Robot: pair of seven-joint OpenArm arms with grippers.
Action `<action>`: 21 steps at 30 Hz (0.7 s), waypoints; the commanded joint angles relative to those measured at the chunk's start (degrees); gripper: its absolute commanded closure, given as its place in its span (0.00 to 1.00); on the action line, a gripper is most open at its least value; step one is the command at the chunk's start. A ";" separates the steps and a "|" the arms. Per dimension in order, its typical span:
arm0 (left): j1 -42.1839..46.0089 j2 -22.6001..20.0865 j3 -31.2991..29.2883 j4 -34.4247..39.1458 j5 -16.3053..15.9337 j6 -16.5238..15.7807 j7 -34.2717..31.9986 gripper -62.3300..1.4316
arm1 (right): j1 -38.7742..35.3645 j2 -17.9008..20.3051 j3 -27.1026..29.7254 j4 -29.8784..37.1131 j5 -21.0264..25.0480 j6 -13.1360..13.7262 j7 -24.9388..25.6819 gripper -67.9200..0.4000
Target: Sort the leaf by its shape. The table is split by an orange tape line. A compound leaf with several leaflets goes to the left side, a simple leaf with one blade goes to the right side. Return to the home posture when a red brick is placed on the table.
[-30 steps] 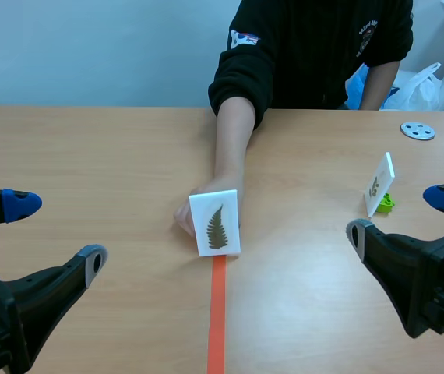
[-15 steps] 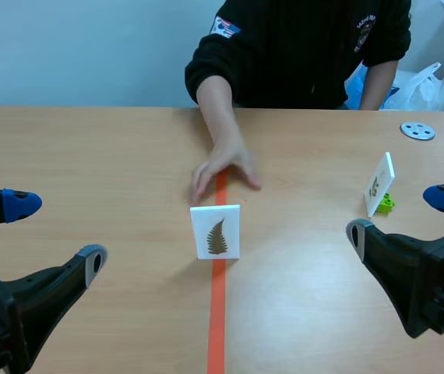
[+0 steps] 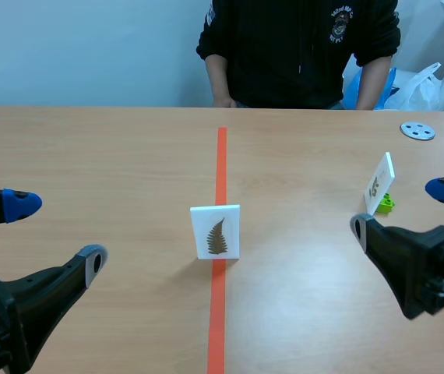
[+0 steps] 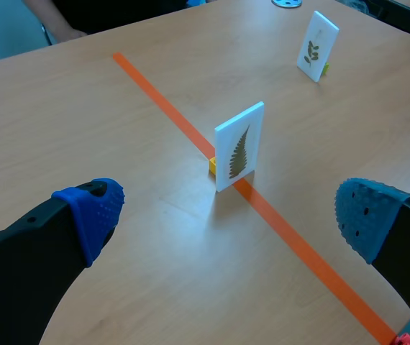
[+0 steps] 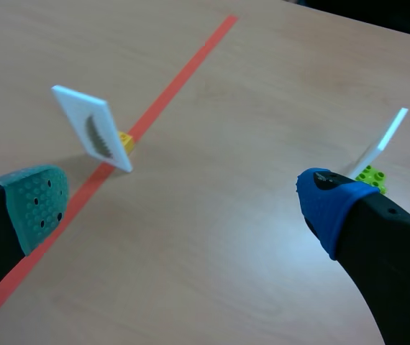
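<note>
Fern-leaf card (image 3: 215, 231) — a white upright plaque printed with a many-leafleted frond, on a small yellow brick (image 4: 212, 166) — stands on the orange tape line (image 3: 220, 164) at mid-table, broad face toward the robot, width running left to right. It lies ahead and right of the left gripper (image 3: 56, 232), fingers spread wide; the right gripper (image 3: 401, 210), equally agape, is about as near. A compound leaf belongs left, so the left arm suits. Nothing stands between; a second white leaf card (image 3: 378, 184) sits well right.
</note>
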 commanded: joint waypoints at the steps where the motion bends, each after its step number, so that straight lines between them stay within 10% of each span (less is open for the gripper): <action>1: 0.13 0.39 -0.20 0.81 -0.55 0.09 -0.81 0.00 | 3.56 0.48 -1.92 -3.19 0.33 0.63 0.72 0.00; 21: 0.11 0.42 -0.20 0.81 -0.55 0.09 -0.90 0.00 | 35.93 -2.91 -32.26 -35.78 -17.92 1.92 11.45 0.00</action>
